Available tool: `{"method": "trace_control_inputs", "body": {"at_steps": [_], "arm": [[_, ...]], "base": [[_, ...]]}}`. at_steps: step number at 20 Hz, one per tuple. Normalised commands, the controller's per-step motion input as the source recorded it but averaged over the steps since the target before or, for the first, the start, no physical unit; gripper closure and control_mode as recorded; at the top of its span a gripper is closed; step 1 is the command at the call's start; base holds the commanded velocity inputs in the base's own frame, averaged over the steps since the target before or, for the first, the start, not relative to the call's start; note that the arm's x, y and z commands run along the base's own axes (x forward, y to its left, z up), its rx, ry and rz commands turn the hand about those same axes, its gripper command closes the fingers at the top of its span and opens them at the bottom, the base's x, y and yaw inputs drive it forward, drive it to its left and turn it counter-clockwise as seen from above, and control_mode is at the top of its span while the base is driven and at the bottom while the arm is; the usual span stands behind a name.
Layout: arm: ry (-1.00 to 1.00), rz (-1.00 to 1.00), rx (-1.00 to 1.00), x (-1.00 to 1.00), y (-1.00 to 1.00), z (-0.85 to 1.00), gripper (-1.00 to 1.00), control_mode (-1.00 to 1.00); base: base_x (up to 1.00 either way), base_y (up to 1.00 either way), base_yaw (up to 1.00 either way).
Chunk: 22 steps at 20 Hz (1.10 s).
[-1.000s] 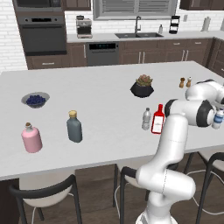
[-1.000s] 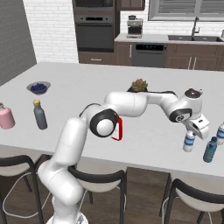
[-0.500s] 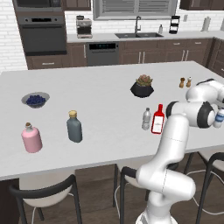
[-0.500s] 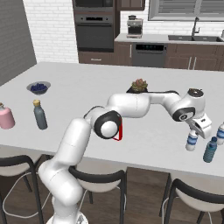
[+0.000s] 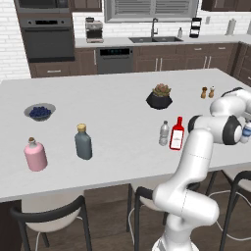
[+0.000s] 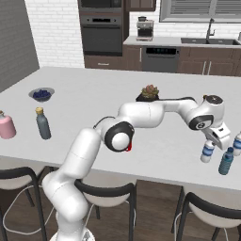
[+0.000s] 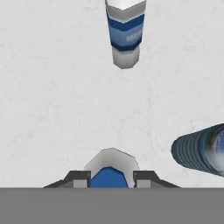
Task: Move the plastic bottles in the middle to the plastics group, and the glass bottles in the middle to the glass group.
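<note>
Left base view: arm reaches to the far right edge of the table. The jaws are hidden behind the wrist here, so their state cannot be told from this side. A bit of a blue-labelled bottle peeks out at the wrist. Well to the left of the jaws stand the greyish plastic bottle and the red glass bottle, just beside each other, both upright, caps up. Far left of the jaws: dark grey-blue bottle and pink bottle, upright. Bowl of blueberries beyond them. Potted plant mid-table.

Right base view: jaws sit at the right end of the table, pointing down, closed over the cap of a small blue-labelled plastic bottle. That bottle stands upright, long axis vertical, base on the table. Just right of the jaws, two more plastic bottles, one darker blue, one at the frame edge, both upright.

Hand view: looking down on the table. Between the finger tips sits the blue cap and pale shoulder of the gripped bottle, seen end-on; the jaws are nearly shut on it. Ahead of the jaws, a blue-labelled bottle. To the right, a ribbed dark blue bottle.
</note>
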Motion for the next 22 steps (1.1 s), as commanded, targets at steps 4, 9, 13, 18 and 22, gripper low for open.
{"method": "trace_control_inputs", "body": {"at_steps": [4,9,13,18,22], "arm": [[0.00,0.00,0.00,0.00,0.00,0.00,1.00,-1.00],[0.00,0.00,0.01,0.00,0.00,0.00,-1.00,-1.00],[0.00,0.00,0.00,0.00,0.00,0.00,-1.00,-1.00],[0.00,0.00,0.00,0.00,0.00,0.00,-1.00,-1.00],[0.00,0.00,0.00,0.00,0.00,0.02,-1.00,-1.00]], "base": [[0.00,0.00,0.00],[0.00,0.00,0.00],[0.00,0.00,0.00],[0.00,0.00,0.00],[0.00,0.00,0.00]]}}
